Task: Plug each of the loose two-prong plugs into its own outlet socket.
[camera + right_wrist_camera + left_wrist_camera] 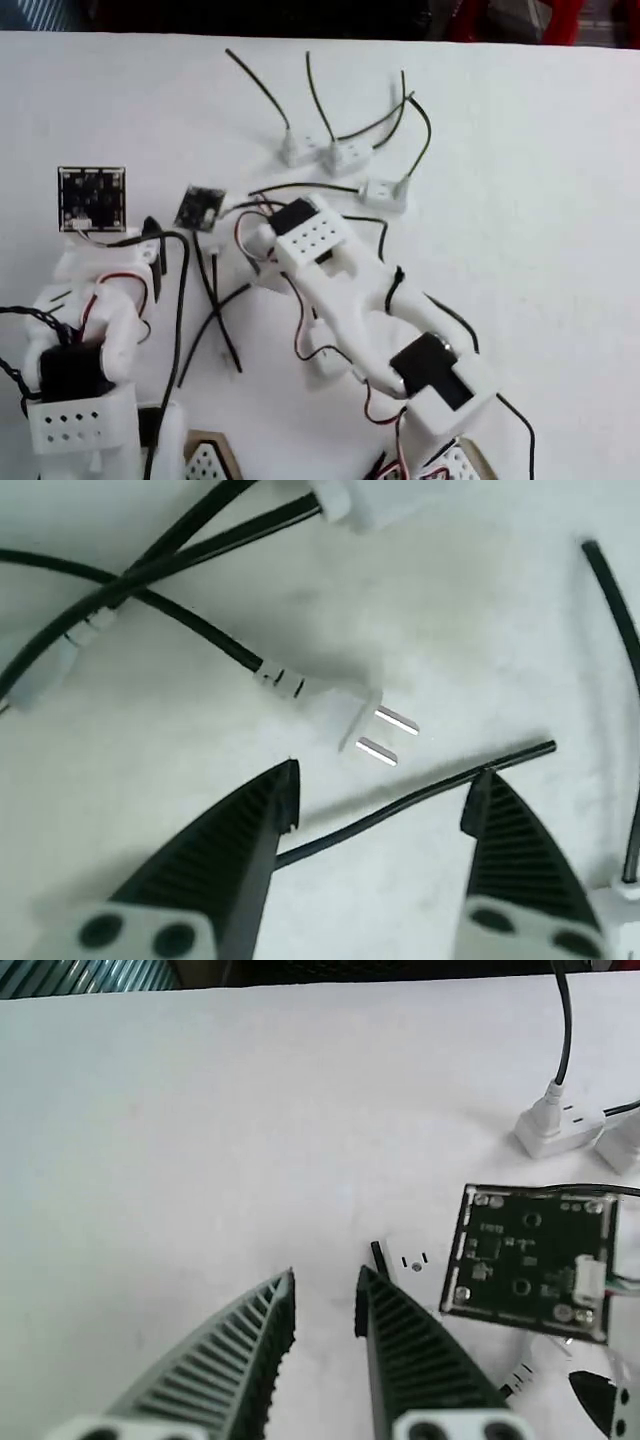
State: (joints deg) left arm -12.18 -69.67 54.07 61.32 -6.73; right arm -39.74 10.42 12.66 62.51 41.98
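The right hand (388, 778) was held wide open and empty, low over the bench (520, 130). A loose plug (340, 712) was seen lying flat just ahead of its fingertips and not yet touched. The plug body lay nearer to one finger (250, 830) than to the other. Its two prongs (398, 720) were pointed toward the right finger's side, and its cable (200, 630) was led away on the far side.

The plug's long axis was judged to run nearly along the line from one fingertip to the other, not across it. A straight closing would therefore have fallen on the prong end and the cable end rather than on the flat sides. A turn of the wrist, together with a short advance, was judged to be called for. A second cable (430, 792) was laid across the bench between the fingers, nearer than the plug, and could have been caught in the grasp by mistake.

The sockets (350, 153) were grouped farther up the bench, beyond the right arm (330, 260). The left hand (327, 1288) was narrowly parted and empty, beside a circuit board (530, 1265), so the right hand was judged the nearer to this plug.
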